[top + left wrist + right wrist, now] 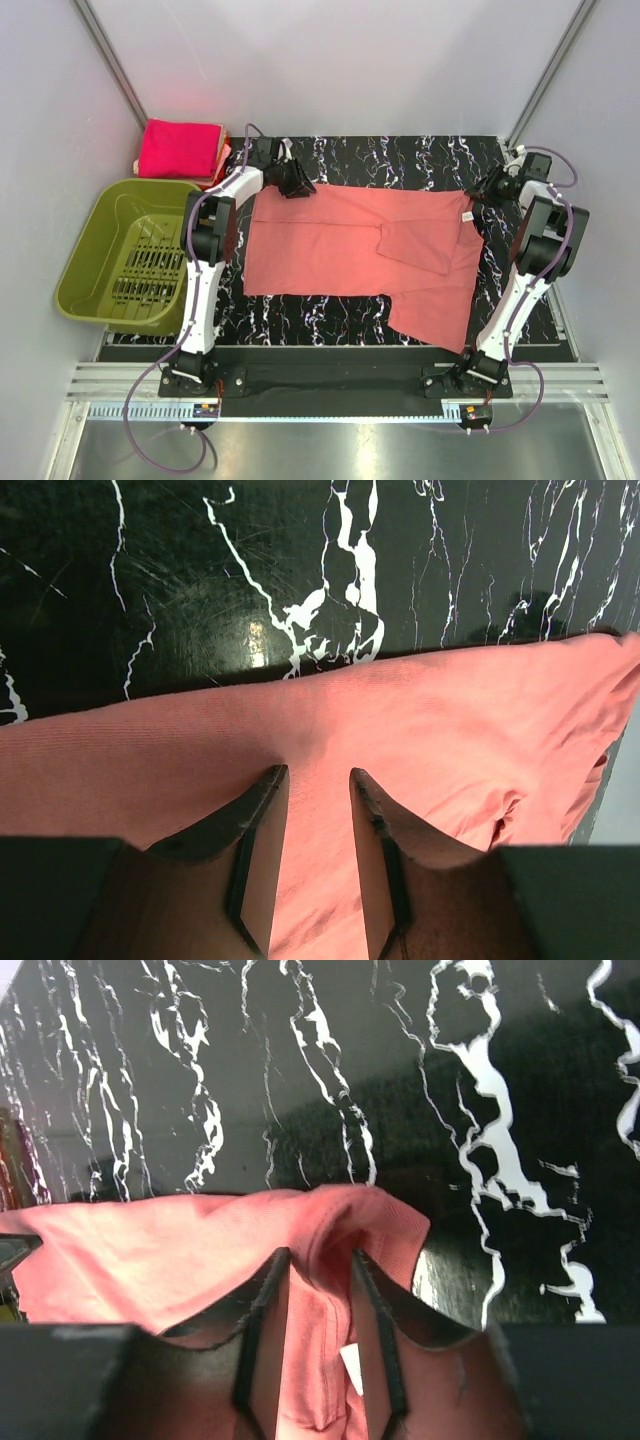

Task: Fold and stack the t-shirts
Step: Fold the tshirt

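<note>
A large salmon-coral t-shirt (pixel 340 245) lies spread on the black marble table (pixel 400 155), partly folded, with one part reaching toward the near right. My left gripper (pixel 298 185) is over its far edge, in from the left corner. In the left wrist view the jaws (pixel 318 772) stand apart over flat cloth (pixel 420 720). My right gripper (pixel 478 192) is at the far right corner. Its jaws (pixel 318 1252) stand apart around a raised fold of collar cloth (pixel 150 1250) with a white label (pixel 352 1370). A folded magenta-pink t-shirt stack (pixel 180 148) lies at the far left.
An olive-green plastic basket (pixel 130 250) stands left of the table, beside the left arm. Grey walls close in on both sides and behind. Bare marble shows along the far edge and along the near edge in front of the shirt.
</note>
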`<state>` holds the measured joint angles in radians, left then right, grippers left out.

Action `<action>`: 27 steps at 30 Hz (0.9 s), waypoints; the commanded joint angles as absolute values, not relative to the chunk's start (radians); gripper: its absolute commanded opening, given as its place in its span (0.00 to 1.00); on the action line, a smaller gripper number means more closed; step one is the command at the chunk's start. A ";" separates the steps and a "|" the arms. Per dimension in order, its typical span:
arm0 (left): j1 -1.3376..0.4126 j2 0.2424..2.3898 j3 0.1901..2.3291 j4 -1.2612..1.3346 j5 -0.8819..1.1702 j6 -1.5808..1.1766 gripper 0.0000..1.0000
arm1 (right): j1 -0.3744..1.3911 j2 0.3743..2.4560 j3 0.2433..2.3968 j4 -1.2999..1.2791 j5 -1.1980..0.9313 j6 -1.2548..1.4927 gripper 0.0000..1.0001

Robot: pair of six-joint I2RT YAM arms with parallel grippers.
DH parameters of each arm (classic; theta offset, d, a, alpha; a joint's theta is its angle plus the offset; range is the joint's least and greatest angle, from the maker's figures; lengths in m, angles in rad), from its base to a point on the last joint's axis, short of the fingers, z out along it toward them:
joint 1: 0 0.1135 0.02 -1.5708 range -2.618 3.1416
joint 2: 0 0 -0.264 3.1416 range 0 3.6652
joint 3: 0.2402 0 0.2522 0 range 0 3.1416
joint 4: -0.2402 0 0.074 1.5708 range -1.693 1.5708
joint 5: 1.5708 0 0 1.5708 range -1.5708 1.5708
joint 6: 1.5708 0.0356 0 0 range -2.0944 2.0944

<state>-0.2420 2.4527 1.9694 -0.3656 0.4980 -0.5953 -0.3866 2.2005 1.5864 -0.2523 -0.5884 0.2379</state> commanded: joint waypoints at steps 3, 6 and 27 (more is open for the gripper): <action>-0.233 2.474 2.008 -0.337 0.517 -0.607 0.37 | -0.396 2.223 1.651 -0.230 -0.644 0.221 0.31; -0.233 2.474 2.002 -0.336 0.505 -0.611 0.38 | -0.414 2.229 1.646 -0.216 -0.647 0.229 0.05; -0.219 2.546 2.075 -0.304 0.512 -0.675 0.38 | -0.443 2.364 1.689 -0.169 -0.592 0.494 0.00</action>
